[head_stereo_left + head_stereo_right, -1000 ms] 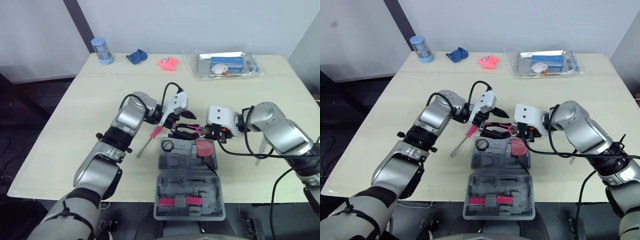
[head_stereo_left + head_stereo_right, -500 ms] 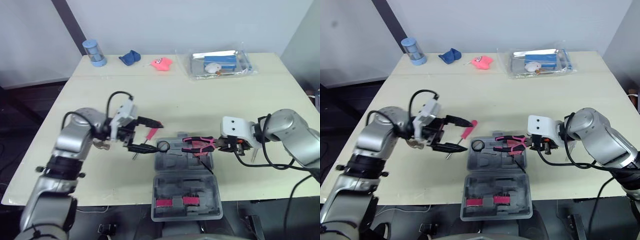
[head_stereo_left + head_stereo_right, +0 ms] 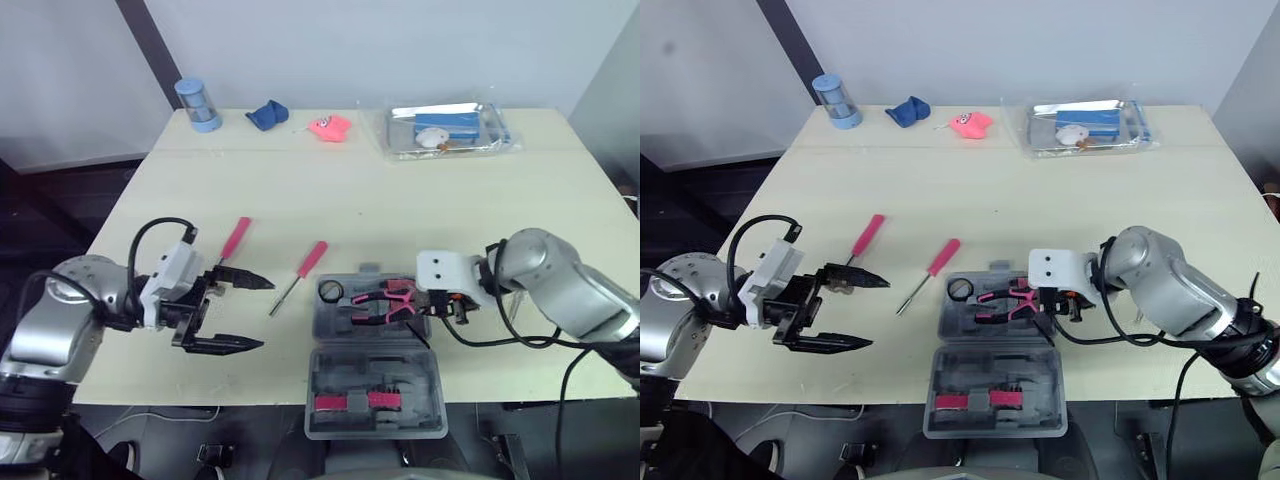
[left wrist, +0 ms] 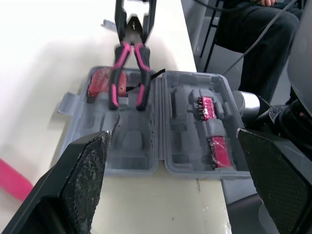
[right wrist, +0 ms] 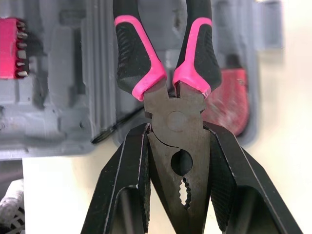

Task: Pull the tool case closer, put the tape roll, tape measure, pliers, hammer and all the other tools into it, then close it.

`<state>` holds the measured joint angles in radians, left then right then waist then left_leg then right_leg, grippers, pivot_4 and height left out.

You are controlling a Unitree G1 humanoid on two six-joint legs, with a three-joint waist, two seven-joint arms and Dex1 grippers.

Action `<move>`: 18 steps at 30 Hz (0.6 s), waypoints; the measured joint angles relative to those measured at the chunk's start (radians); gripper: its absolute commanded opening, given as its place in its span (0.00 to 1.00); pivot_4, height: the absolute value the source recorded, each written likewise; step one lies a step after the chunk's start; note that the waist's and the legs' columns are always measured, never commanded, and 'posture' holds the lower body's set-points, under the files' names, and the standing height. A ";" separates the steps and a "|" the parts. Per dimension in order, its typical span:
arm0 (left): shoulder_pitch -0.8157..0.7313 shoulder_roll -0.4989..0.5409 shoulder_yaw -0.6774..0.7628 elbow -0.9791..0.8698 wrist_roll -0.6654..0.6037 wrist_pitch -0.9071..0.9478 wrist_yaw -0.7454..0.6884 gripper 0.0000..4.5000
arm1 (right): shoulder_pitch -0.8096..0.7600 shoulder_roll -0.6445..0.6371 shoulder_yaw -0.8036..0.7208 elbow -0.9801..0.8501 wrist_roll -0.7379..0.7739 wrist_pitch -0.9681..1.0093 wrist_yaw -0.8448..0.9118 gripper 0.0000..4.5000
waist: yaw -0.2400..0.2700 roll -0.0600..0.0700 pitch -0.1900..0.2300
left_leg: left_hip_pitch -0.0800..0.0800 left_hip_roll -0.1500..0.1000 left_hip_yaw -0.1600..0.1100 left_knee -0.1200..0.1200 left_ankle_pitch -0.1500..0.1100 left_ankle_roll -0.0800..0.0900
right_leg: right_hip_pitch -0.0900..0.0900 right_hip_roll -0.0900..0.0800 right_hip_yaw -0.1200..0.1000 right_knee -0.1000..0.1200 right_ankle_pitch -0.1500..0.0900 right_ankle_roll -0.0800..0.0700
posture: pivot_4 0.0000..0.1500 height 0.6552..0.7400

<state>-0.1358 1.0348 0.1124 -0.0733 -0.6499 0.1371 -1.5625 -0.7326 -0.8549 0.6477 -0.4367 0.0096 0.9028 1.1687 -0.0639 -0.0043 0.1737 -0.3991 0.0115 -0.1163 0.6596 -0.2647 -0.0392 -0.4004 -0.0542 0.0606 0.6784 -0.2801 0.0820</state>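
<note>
We record the worktop (image 3: 400, 200) carrying the grey tool case (image 3: 375, 375), which lies open at the front edge, right of centre. The left gripper (image 3: 267, 314) hangs over the front-left corner area, its fingers spread wide with nothing between them. The right gripper (image 5: 180, 195) is clamped on the head of the pliers (image 3: 385, 300), whose pink handles reach over the rear half of the case. Two pink-handled screwdrivers (image 3: 300, 273) (image 3: 232, 243) lie on the worktop left of the case, apart from each other. The tape roll (image 3: 331, 291) sits in the case's rear-left corner.
</note>
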 measured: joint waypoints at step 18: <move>0.046 0.046 0.004 0.054 -0.016 -0.103 -0.001 0.98 | -0.121 0.179 0.231 0.026 -0.112 0.188 -0.103 0.22 | -0.007 0.000 0.000 | 0.000 0.000 0.000 -0.001 0.000 0.000 | -0.002 0.001 0.000 0.001 0.000 0.000 | 1.00 1.00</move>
<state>-0.0902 1.0805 0.1163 -0.0195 -0.6662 0.0344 -1.5639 -0.8532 -0.6759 0.8786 -0.4110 -0.1022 1.0908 1.0655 -0.0706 -0.0039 0.1740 -0.3995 0.0117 -0.1162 0.6585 -0.2647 -0.0392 -0.4023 -0.0536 0.0607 0.6790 -0.2802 0.0817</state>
